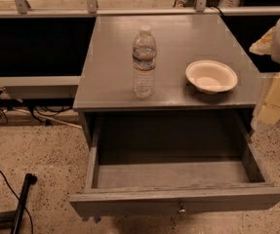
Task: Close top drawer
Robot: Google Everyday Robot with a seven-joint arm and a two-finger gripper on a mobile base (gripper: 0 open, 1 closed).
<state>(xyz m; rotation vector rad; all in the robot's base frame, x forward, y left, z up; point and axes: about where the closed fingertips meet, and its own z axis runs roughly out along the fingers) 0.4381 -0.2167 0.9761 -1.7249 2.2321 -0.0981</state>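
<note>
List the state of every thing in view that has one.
top drawer: open, pulled far out
water bottle: upright on the tabletop, capped
bowl: upright on the tabletop, looks empty
pincer: at the right edge beside the tabletop, clear of the drawer

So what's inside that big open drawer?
The top drawer looks empty: just its bare grey floor and walls. The strip right behind its front panel is hidden. The gripper is at the right edge, beside the cabinet, not inside.
</note>
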